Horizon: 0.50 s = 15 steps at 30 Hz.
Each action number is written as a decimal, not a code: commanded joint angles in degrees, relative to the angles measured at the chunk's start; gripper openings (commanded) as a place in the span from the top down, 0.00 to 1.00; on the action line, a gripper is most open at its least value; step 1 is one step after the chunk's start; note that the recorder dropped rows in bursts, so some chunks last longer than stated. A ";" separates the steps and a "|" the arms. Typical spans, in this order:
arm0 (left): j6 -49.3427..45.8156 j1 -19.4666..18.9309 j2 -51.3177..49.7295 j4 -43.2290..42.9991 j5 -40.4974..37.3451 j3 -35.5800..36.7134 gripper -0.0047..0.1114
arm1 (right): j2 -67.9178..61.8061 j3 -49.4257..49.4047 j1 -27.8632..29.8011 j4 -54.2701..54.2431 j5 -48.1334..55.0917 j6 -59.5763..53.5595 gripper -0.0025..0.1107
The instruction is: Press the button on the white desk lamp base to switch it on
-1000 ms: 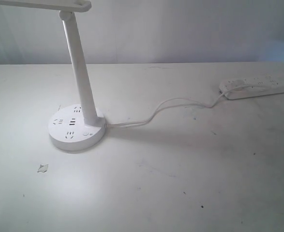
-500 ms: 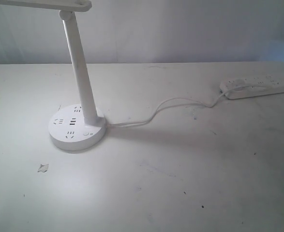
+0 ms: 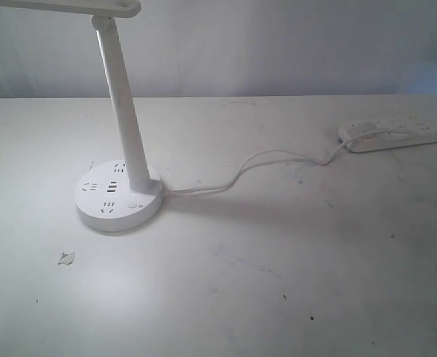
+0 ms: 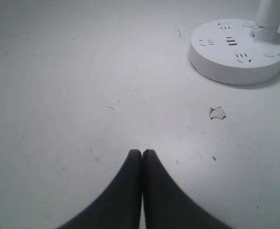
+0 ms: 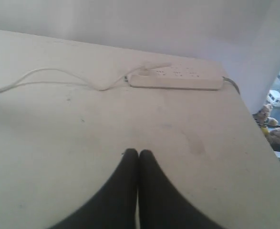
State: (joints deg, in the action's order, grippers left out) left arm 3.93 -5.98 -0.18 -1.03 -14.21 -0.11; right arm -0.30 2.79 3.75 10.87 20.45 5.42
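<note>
The white desk lamp base (image 3: 117, 203) sits on the left half of the table, its tapered stem (image 3: 123, 111) rising to the lamp head at the top. The button (image 3: 132, 207) is a tiny ringed circle on the base's front right, just before the stem. The left wrist view shows the base (image 4: 235, 52) with the button (image 4: 269, 55) near the stem, well away from my left gripper (image 4: 142, 152), which is shut and empty over bare table. My right gripper (image 5: 139, 152) is shut and empty too, over the table's right side. Neither gripper shows in the exterior view.
A thin white cord (image 3: 263, 162) runs from the base to a long white power strip (image 3: 397, 134) at the back right. A small chip of torn surface (image 3: 66, 258) lies in front of the base. The table's right edge (image 5: 259, 129) is close to the right gripper.
A dark shape at the exterior view's right edge, seen half a second ago, has drawn back out of view. The lamp, cord and strip have not moved.
</note>
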 commanded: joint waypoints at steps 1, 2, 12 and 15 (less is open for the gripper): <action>0.07 0.47 0.18 0.01 0.09 0.11 0.96 | 0.30 -0.15 2.01 0.10 -0.21 0.49 0.98; 0.07 0.47 0.18 0.01 0.09 0.11 0.96 | 0.30 -0.15 2.01 -0.03 -0.21 0.78 0.98; 0.07 0.47 0.18 0.01 0.09 0.11 0.96 | 0.30 -2.79 2.01 -17.93 -0.40 -6.18 0.98; 0.07 0.47 0.18 0.01 0.09 0.11 0.96 | 0.30 -2.79 2.01 -17.27 -0.30 -12.10 0.98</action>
State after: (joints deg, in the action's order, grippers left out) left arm 3.93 -5.98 -0.18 -1.03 -14.21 -0.11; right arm -0.30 0.25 5.61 -6.54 20.88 -2.93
